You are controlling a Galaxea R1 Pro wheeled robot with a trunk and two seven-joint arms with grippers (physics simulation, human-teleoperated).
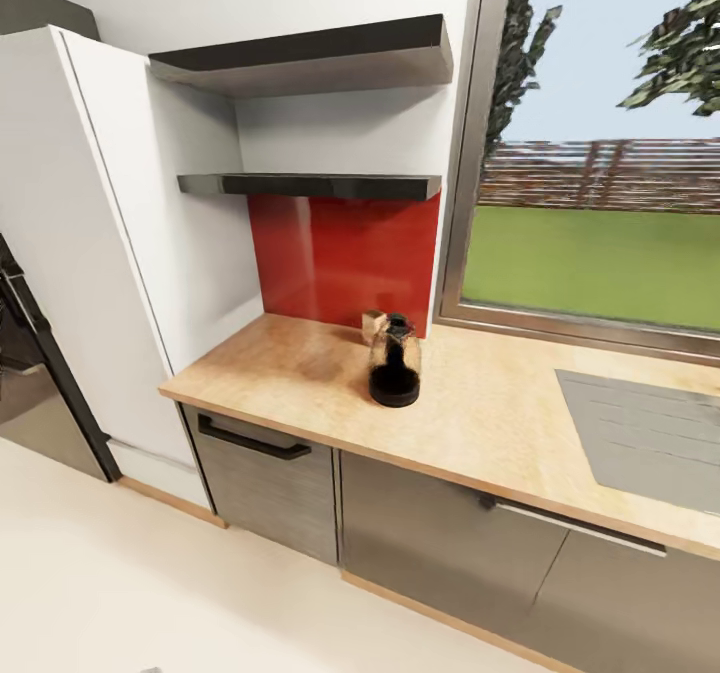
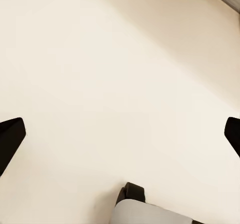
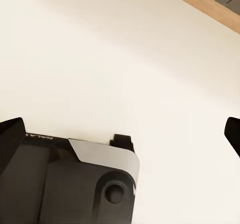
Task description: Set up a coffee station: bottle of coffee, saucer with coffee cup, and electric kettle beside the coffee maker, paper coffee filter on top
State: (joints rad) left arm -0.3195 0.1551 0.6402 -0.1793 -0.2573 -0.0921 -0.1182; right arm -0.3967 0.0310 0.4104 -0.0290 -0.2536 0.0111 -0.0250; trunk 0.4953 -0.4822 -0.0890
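Note:
In the head view a glass coffee maker [image 1: 394, 363] with a black base and lid stands on the wooden countertop [image 1: 300, 373], in front of the red backsplash. Right behind it sits a small beige item [image 1: 373, 325], too small to identify. Two dark wall shelves [image 1: 310, 185] hang above; I see the upper one from below, and its top is hidden. My left gripper [image 2: 120, 139] hangs open over the pale floor, with nothing between its fingers. My right gripper [image 3: 120, 134] is open too, above the floor and the robot's base [image 3: 75, 184].
A grey sink drainboard [image 1: 640, 433] is set into the counter at the right, below a large window [image 1: 600, 153]. A tall white cabinet [image 1: 90, 233] bounds the counter's left end, with a dark oven [image 1: 20, 353] beyond it. Grey drawers [image 1: 265, 473] sit under the counter.

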